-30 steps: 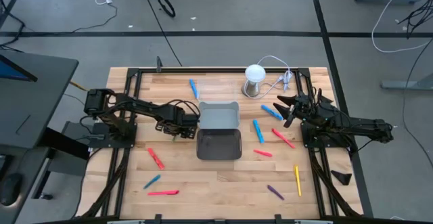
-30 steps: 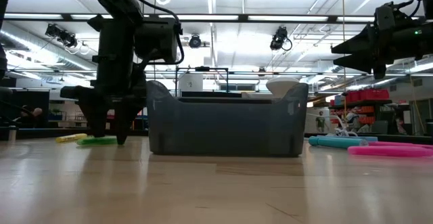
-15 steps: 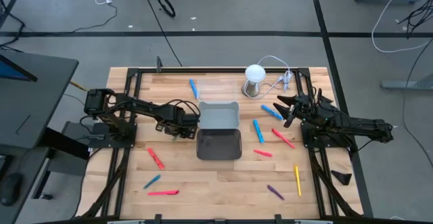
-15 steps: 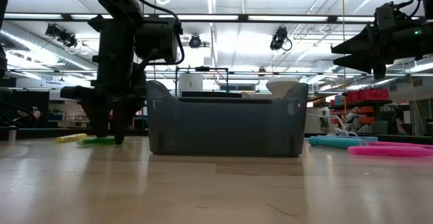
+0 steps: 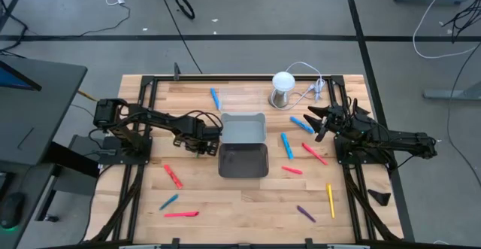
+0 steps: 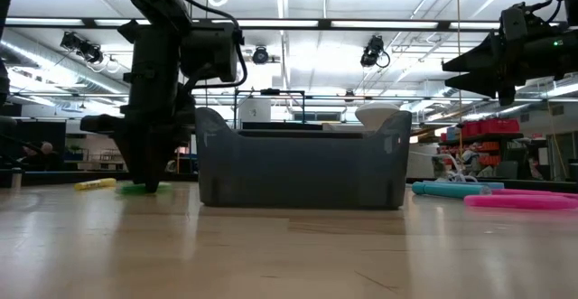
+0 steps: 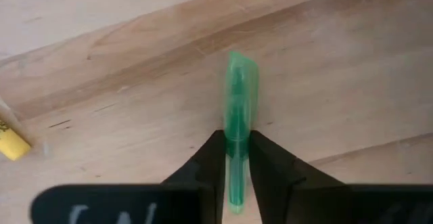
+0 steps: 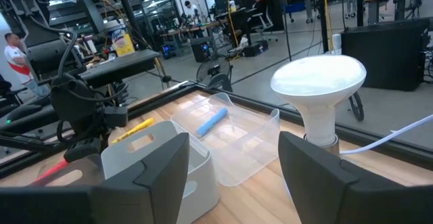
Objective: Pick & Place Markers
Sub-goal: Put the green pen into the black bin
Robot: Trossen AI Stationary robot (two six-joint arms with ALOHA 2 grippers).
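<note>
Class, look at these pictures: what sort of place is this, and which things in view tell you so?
Most likely a robotics lab or workshop. The low view shows a high ceiling with strip lights. The right wrist view shows workbenches with equipment beyond the table. The left gripper holds a green marker.

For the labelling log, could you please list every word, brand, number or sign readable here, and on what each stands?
None can be read.
Yellow marker: dark printing at the picture's edge, too blurred to read.
Left gripper body: pale marks, too blurred to read.
Green marker it clamps: no text visible.
</note>
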